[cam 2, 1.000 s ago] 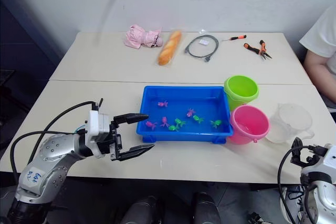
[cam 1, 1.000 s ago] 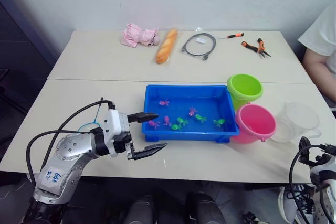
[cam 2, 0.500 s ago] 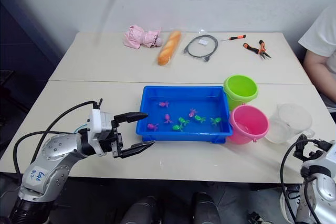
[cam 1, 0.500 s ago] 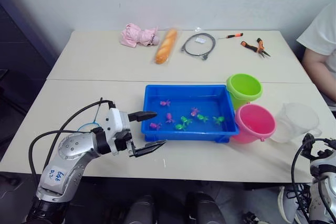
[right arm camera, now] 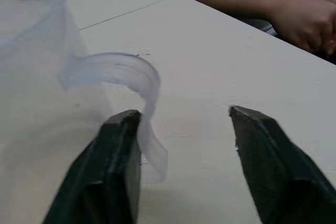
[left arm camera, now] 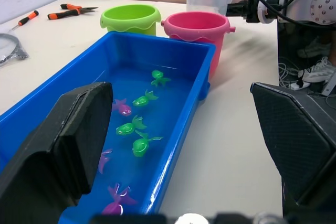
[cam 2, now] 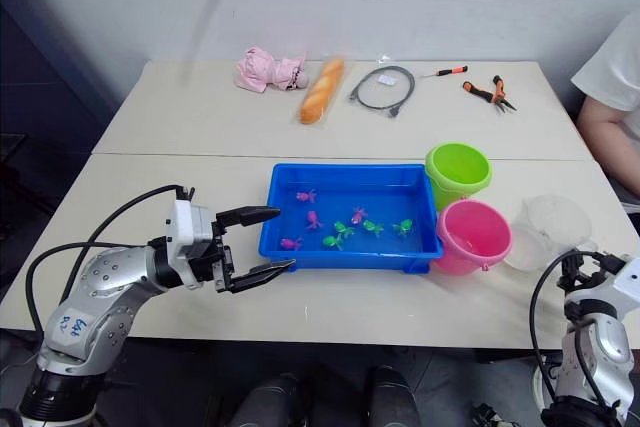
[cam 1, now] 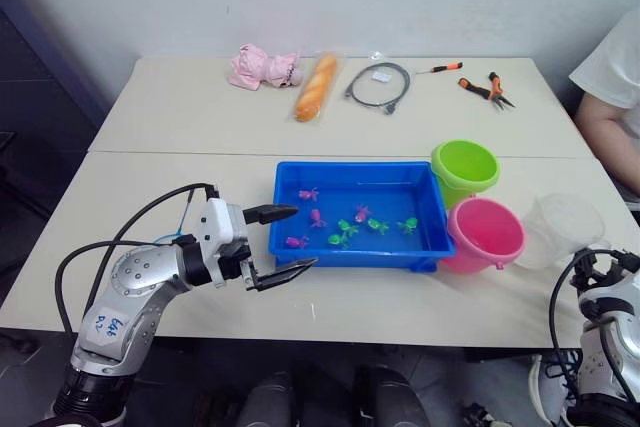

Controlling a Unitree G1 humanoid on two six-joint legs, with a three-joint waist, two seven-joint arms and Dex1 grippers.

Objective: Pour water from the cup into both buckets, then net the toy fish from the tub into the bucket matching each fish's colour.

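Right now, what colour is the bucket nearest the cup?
Pink, clearest in the left eye view, beside the clear cup.

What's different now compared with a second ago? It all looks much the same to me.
The left claw, open and holding nothing, has edged closer to the blue tub. The little toy fish have drifted about in the water. At the right table edge, the right arm has moved nearer the clear cup; its claw is open at the handle. The green bucket and pink bucket stayed put.

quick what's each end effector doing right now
Left end effector: open, empty, beside the tub.
Right end effector: open, at the cup handle, not gripping.
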